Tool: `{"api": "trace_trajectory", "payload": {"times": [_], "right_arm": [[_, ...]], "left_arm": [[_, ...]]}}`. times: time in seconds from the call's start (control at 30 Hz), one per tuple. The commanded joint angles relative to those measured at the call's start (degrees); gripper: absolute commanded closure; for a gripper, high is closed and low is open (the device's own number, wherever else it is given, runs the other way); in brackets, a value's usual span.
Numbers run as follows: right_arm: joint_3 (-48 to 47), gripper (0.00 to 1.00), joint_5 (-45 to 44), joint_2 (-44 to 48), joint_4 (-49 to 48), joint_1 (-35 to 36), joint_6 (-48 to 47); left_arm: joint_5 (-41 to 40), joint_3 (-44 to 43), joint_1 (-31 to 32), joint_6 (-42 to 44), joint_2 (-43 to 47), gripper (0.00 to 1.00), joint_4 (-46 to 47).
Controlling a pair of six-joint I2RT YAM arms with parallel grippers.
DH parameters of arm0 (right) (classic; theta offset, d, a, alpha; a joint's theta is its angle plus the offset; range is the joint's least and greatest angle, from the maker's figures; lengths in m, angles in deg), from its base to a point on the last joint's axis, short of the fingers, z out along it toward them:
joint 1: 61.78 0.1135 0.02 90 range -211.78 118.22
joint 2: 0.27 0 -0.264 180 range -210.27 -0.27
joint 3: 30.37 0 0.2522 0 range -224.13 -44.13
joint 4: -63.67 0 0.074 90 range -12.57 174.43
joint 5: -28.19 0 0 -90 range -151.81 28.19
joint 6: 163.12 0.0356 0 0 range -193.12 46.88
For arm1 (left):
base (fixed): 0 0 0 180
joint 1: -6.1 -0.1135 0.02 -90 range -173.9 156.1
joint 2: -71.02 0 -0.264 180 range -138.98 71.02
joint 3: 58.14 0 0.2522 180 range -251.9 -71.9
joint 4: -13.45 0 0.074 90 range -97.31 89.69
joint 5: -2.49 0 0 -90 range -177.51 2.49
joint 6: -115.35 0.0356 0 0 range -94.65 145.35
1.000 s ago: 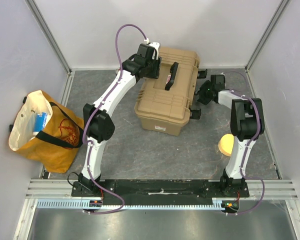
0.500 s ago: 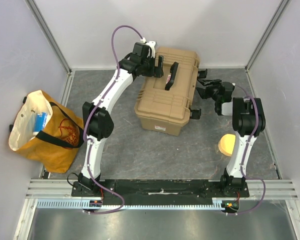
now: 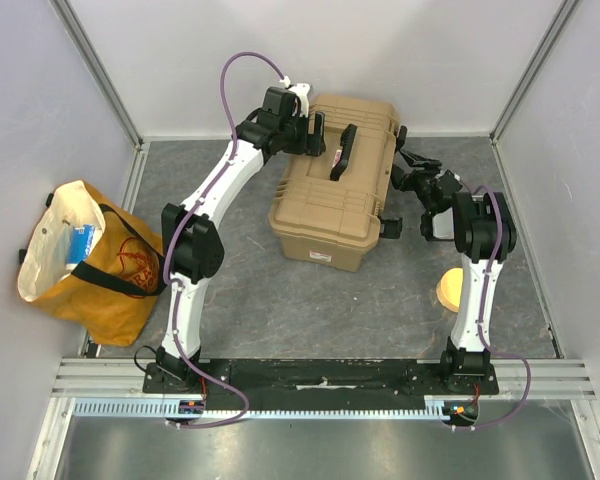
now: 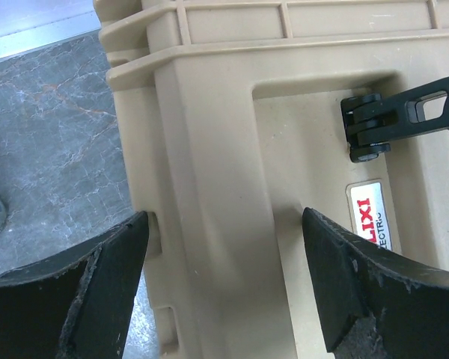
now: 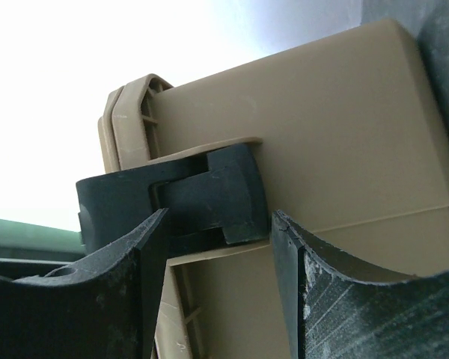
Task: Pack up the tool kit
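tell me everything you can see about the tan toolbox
The tan toolbox is ribbed plastic, lid shut, angled on the grey table near the back wall. A black handle sits on the lid; a black latch juts from its right side. The open left gripper straddles a lid ridge; the open right gripper brackets that latch.

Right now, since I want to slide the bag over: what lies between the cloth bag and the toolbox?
In the top view, only the left arm crosses between the cloth bag and the toolbox; the left wrist view also shows a small can-like object on the grey mat there.

Grey table (image 3: 330,300), toolbox (image 3: 320,205), cloth bag (image 3: 110,290), sponge (image 3: 450,290)
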Motion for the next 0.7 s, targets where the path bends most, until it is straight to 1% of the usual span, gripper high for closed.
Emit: {"api": "trace_trajectory", "payload": {"times": [0.0,0.17,0.27,0.33,0.43,0.67], "right_arm": [[-3.29,0.37,-0.86,-0.34,-14.27,0.51,3.02],[-4.61,0.36,-2.70,-3.06,-17.78,1.30,4.77],[-4.53,0.39,-3.67,-3.33,-18.93,1.39,5.04],[-4.44,0.44,-3.76,-2.54,-17.89,1.39,3.73],[-4.35,0.50,-2.45,-0.61,-13.85,1.30,-0.65],[-5.22,0.51,0.72,5.01,0.12,1.39,-12.25]], "left_arm": [[-0.97,7.00,2.52,1.63,-8.71,0.13,-14.66],[-0.88,6.65,2.53,0.31,-9.06,0.14,-14.66],[-1.49,6.65,2.61,0.04,-8.88,0.15,-14.84],[-1.67,6.39,2.61,0.13,-9.06,0.16,-15.10],[-1.93,6.30,2.53,0.31,-9.15,0.17,-15.36],[-2.72,6.57,2.61,0.66,-9.50,0.18,-16.33]]}}
